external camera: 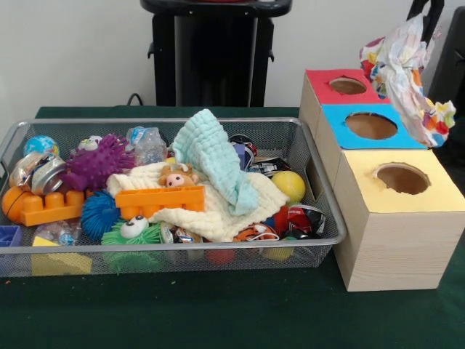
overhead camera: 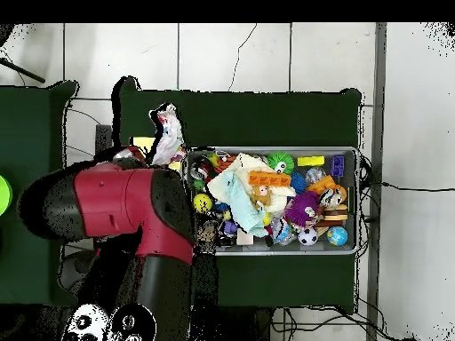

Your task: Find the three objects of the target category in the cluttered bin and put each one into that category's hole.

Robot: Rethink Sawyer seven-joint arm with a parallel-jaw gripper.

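A crumpled white wrapper blotched with red, blue, orange and yellow hangs in the air at the two o'clock side of the front view, above the row of three boxes. Its lower tail droops over the blue box toward the yellow box, while its top bunches up under the black tool, of which only a dark sliver shows at the upper edge. The tool carries the wrapper, but how far its jaws are parted cannot be told, since the crinkled film covers them.

The red box stands farthest back, the blue one in the middle, the yellow one nearest the camera; each has a round hole in its lid, and all three holes look open.

At nine o'clock from the boxes, touching them, sits the wire mesh bin on the green tabletop. It is packed: a pale green cloth lies draped over a cream cloth, with an orange block in front, a purple spiky ball toward ten o'clock and a yellow ball toward three o'clock.

From overhead, the red arm reaches across at nine o'clock of the bin, and the wrapper shows just past its end.
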